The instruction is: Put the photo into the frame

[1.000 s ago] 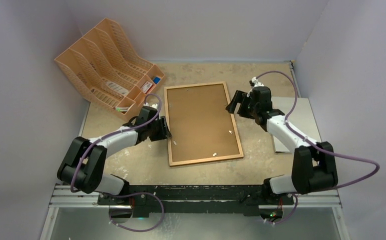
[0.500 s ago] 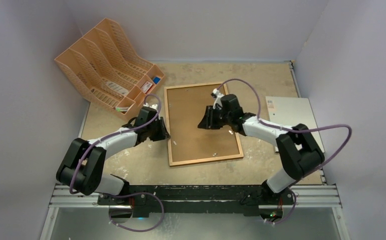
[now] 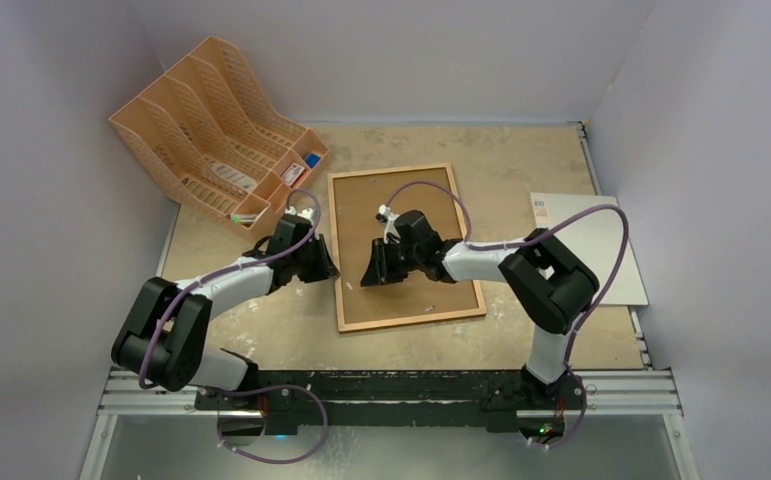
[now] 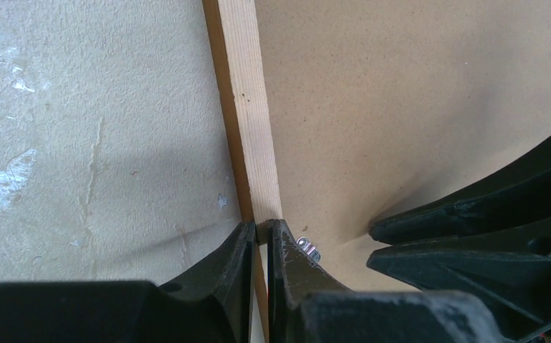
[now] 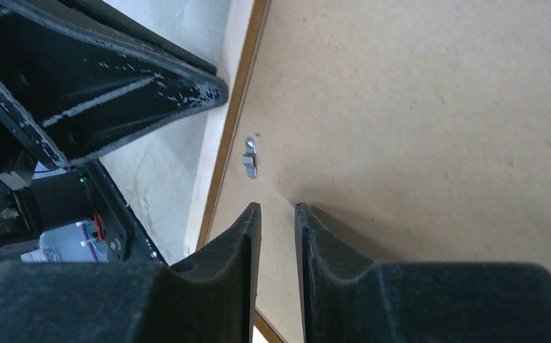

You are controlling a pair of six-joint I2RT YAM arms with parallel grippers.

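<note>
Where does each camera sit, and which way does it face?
Top: above and behind the arms, looking down at the table; both arms show.
Left wrist: on the left arm, facing down along the left end effector, which pinches the frame.
Right wrist: on the right arm, facing down along the right end effector at the backing.
Shared: both wrist views show one clip and the other end effector.

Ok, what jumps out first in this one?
The wooden frame lies face down mid-table, its brown fibreboard backing up, with both arms meeting at its left side. The left arm's fingers pinch the left moulding, while the right arm's fingers point at the backing beside a small metal clip. An orange file rack stands at the far-left corner.
</note>
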